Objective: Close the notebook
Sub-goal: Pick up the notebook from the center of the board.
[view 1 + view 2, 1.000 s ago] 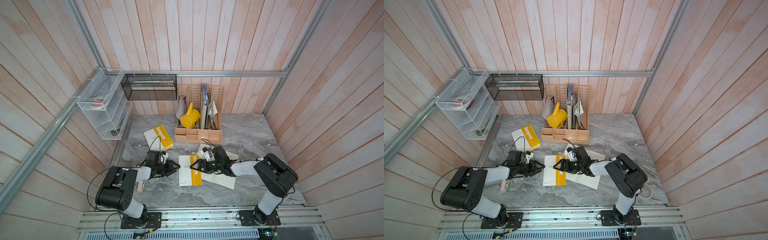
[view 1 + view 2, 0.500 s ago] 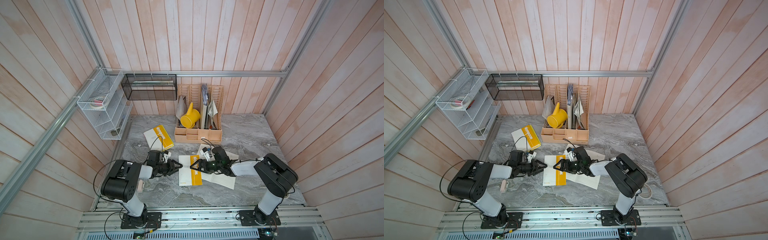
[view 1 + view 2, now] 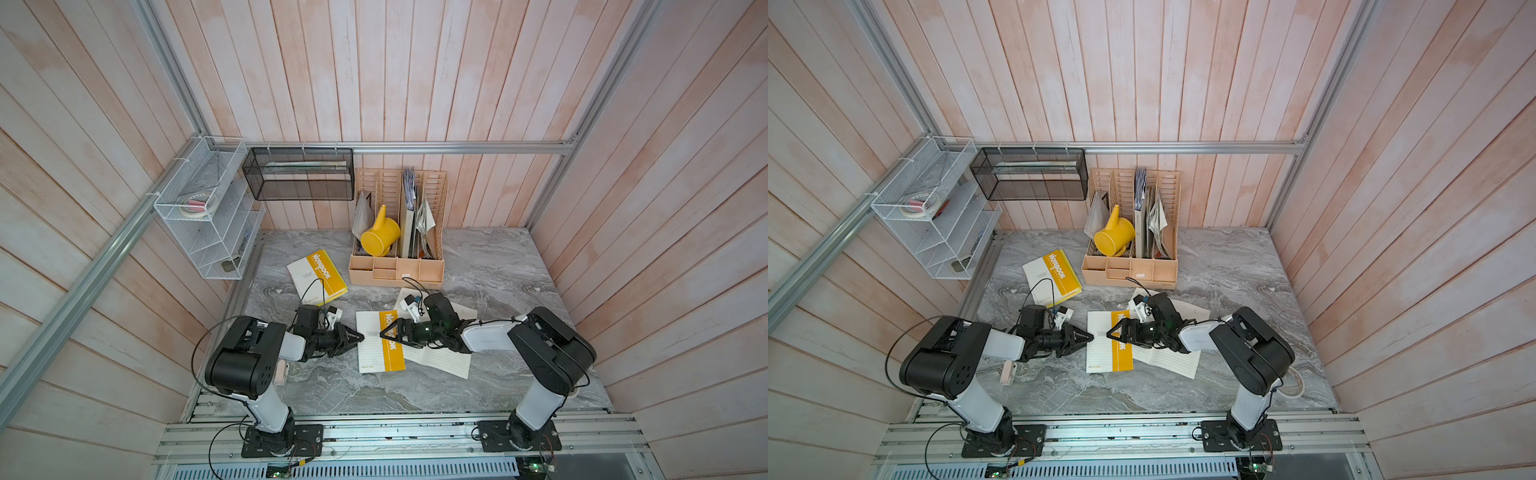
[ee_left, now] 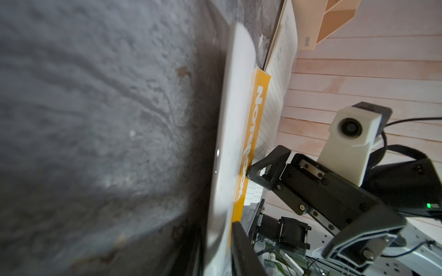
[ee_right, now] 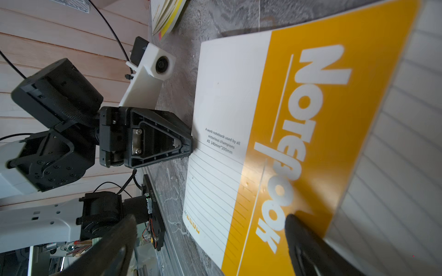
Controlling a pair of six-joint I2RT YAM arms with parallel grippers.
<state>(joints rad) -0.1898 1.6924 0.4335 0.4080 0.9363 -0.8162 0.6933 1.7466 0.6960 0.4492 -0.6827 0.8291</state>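
Notebook [image 3: 376, 357] lies open mid-worktop [image 3: 478, 270]. The left gripper [image 3: 358, 336] meets its cover [image 5: 227, 95] at the 9 o'clock edge, probably to lift it, though its grip is unclear. The right gripper [image 3: 384, 332], jaws apart, reaches from 3 o'clock and seemingly pins it.

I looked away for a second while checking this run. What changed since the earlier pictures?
The left gripper advanced to the free cover edge of the notebook and narrowed its jaws around it; a firm hold isn't clear. The right gripper, open and resting on the cover, the notebook and the second notebook stayed put.
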